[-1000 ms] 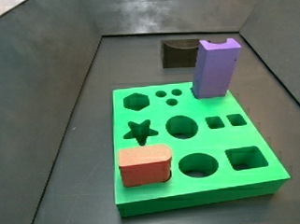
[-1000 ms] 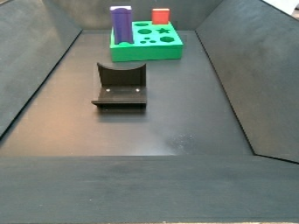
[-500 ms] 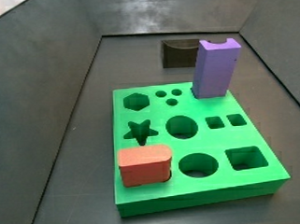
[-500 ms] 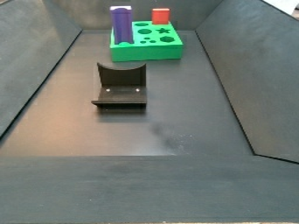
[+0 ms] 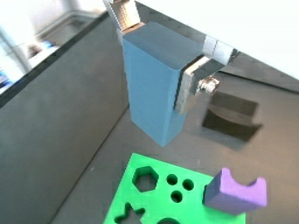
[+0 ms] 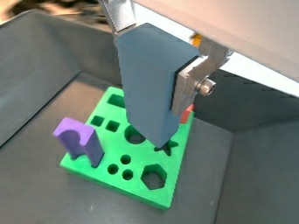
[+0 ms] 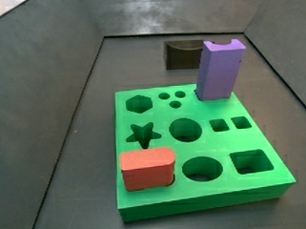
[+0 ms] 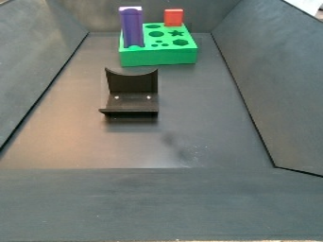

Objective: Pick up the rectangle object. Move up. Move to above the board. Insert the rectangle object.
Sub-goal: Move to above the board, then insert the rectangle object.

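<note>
In both wrist views my gripper (image 5: 158, 44) (image 6: 155, 48) is shut on the rectangle object (image 5: 156, 83) (image 6: 152, 83), a tall light-blue block that hangs well above the floor. The silver fingers (image 5: 194, 80) (image 6: 191, 79) press its two sides. The green board (image 7: 202, 148) (image 8: 159, 45) (image 5: 158, 197) (image 6: 117, 140) with cut-out holes lies below. In a wrist view the block hangs over the board. Gripper and block are out of view in both side views.
A purple notched block (image 7: 222, 68) (image 8: 130, 24) (image 6: 76, 140) (image 5: 237, 191) and a short red block (image 7: 148, 169) (image 8: 175, 16) stand in the board. The dark fixture (image 8: 130, 92) (image 7: 183, 53) (image 5: 232, 116) stands on the floor beyond the board. Grey walls (image 7: 39, 64) surround the bin.
Nothing moves on the board or the fixture in the side views. A faint dark patch on the floor shifted slightly to the left.
</note>
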